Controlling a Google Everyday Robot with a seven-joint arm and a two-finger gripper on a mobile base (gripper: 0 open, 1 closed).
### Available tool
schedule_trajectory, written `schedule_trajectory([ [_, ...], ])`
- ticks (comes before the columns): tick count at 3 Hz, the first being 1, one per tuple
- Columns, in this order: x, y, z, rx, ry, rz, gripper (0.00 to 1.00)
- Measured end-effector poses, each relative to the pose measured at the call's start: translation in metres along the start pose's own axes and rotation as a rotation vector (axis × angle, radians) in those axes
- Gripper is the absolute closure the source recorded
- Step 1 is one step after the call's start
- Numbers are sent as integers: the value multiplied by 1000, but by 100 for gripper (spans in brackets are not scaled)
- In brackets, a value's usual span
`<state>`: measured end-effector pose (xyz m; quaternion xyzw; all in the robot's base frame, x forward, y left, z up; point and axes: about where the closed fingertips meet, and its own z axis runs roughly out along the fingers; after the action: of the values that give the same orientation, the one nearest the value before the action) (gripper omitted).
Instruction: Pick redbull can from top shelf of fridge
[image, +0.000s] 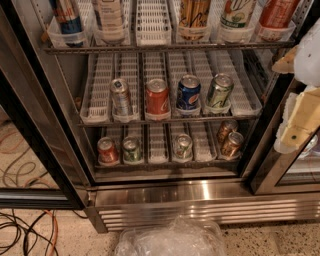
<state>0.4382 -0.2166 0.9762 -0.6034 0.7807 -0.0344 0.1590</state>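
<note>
Slim blue-and-silver redbull can w/ red marking (67, 17) stands upright in the far-left clear cup on the dark wire top shelf (165, 48) of the glass-door fridge (200, 197). Its top is cut off by the frame edge and no lettering is legible. Rack below: short blue Pepsi can (188, 92), logo showing, just beside a short red cola can (157, 96). Cream-and-white gripper (292, 95) sits at the right edge by the door frame, well apart from the redbull can; open or closed, can't tell.

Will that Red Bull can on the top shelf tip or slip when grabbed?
Probably tippy: the redbull can is tall and slim, though its clear cup braces the base. Its glossy side may be slippery. The gripper is off at the right edge.
</note>
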Motion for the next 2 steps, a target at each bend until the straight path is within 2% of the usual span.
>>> schedule_trajectory([
  [1,-3,-3,-3,12,-9,-7,0],
  [2,-30,-13,-10,26,-129,-3,0],
])
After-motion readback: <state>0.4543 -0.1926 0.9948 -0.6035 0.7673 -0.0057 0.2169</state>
